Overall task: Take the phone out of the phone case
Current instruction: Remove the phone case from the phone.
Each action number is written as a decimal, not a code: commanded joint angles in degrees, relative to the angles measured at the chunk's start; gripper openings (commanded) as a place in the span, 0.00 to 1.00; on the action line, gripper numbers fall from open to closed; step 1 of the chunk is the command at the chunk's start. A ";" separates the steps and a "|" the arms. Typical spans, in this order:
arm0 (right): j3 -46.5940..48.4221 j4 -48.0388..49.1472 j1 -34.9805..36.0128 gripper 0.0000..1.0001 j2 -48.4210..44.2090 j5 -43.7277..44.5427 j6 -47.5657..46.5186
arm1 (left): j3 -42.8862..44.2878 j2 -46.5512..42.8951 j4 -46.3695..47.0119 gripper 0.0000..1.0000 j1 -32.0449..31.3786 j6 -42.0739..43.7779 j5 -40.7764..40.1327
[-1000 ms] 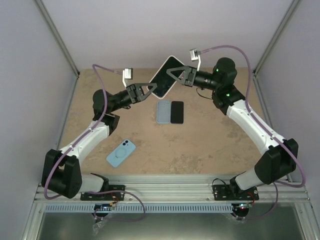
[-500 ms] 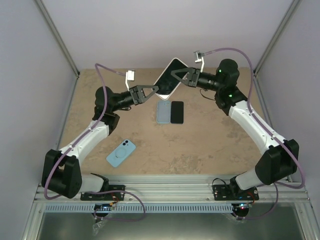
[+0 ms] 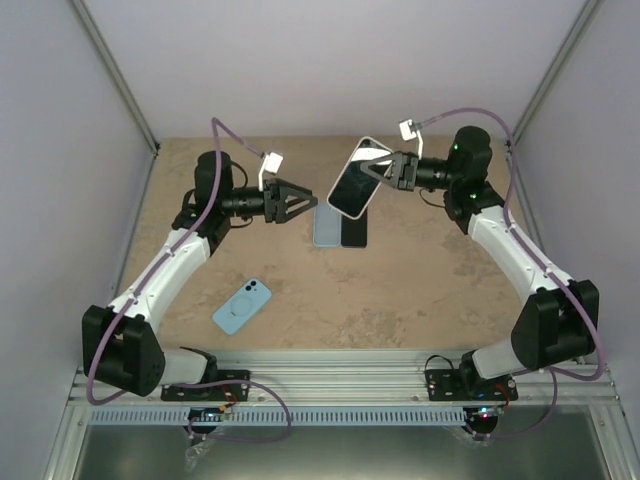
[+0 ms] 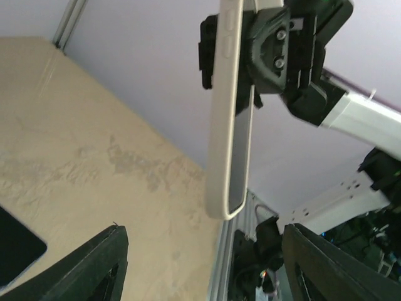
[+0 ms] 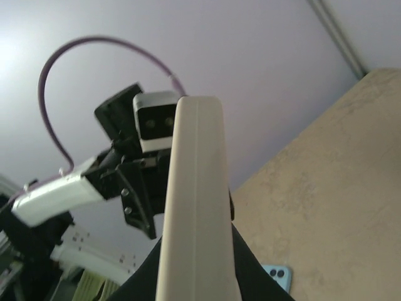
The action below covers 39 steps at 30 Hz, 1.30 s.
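Top external view showed the right arm's fingers [image 3: 388, 168] clamped shut on the upper end of the dark-screened phone in its cream rubbery case [image 3: 354, 190], held tilted in the air above the sandy desk [image 3: 430, 290]. Opposite, the left arm's fingers [image 4: 100, 266] stood spread and empty, just short of the case's free lower end. The phone looked stiff, slick and breakable, the case bendable; the free corner's rim seemed the best purchase for peeling.
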 commanded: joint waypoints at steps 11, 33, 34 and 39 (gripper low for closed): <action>-6.14 7.94 1.50 0.01 -5.85 -8.42 -2.84 | -3.35 -6.82 -14.48 0.55 -4.11 18.07 -2.46; -6.79 7.94 4.03 0.01 -6.86 -9.98 -3.38 | -2.55 -4.25 -10.25 0.30 -6.78 15.18 3.97; -6.70 7.94 4.05 0.01 -6.88 -10.09 -3.36 | -2.51 -4.19 -10.30 0.28 -6.78 15.24 3.73; -6.45 8.77 4.06 0.01 -6.95 -10.62 -2.57 | -2.67 -4.05 -10.81 0.20 -6.78 15.66 2.97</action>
